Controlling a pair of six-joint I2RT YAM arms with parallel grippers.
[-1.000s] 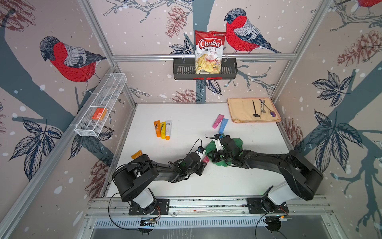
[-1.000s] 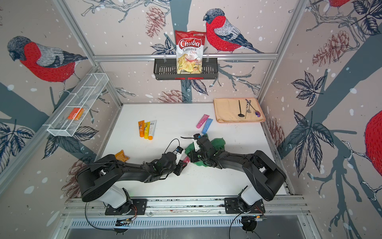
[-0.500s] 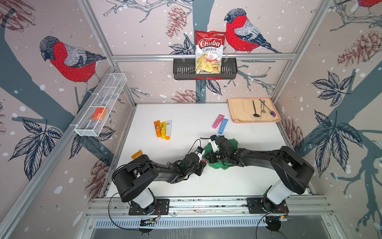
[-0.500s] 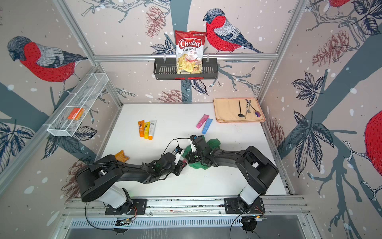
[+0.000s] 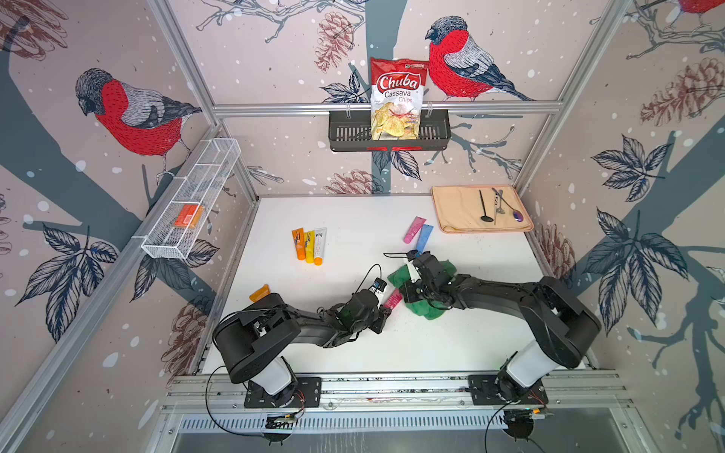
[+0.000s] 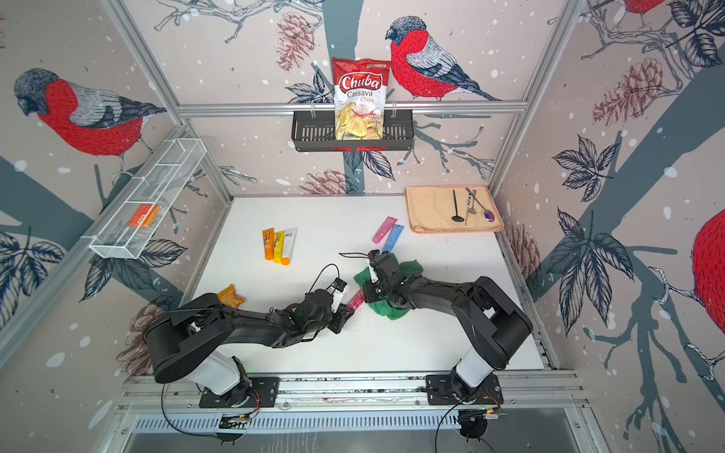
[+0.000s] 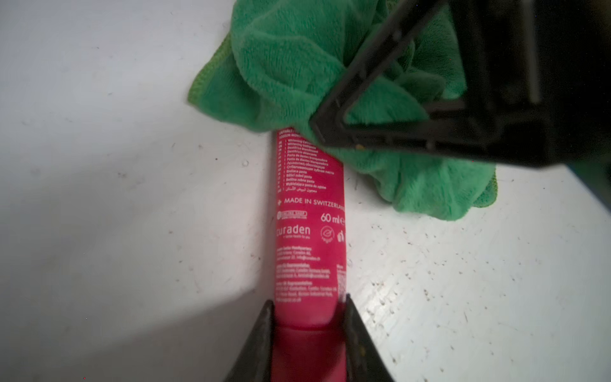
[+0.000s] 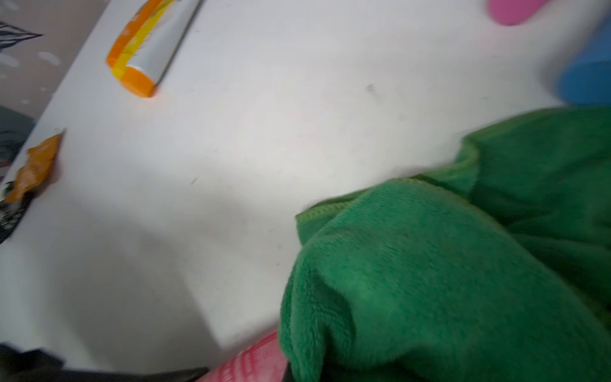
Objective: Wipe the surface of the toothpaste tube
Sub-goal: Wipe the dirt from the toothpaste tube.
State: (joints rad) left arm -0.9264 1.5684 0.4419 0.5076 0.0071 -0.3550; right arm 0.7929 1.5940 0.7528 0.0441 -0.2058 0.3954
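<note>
Closest to you, your left end effector (image 7: 309,309) pinches the toothpaste tube (image 7: 309,228) across one end, with a finger on each side. That keeps the red body pointing out over the counter (image 5: 353,353) toward the other arm, and it should stop the tube sliding under a wipe. The tube sits near the middle of the counter, between the two arms. I cannot tell whether it lies flat or is raised a little. Its printed side faces up, so that is the side open to wiping.

Just beyond, the green cloth (image 7: 297,66) lies over the tube's far end. Your right end effector (image 5: 410,291) is pressed together on a bunch of that cloth, with folds gathered around its black finger. Held bunched like that, the cloth makes a thick pad to drag along the tube. I judge the wipe to be at the far end, with most of the tube's length bare.

Several things are hidden from you:
- The tube's far tip is under the cloth.
- Its gripped end runs off the edge of the left wrist view.
- The right jaws are buried in fabric.
- The right wrist view is smeared.

Farther out lie an orange wrapper (image 5: 259,292) and three tubes (image 5: 309,245), both well apart from the work. A pink tube (image 5: 414,229) and a blue tube (image 5: 424,237) lie near the cloth's far edge. A tan mat (image 5: 459,211) sits in the back corner.
</note>
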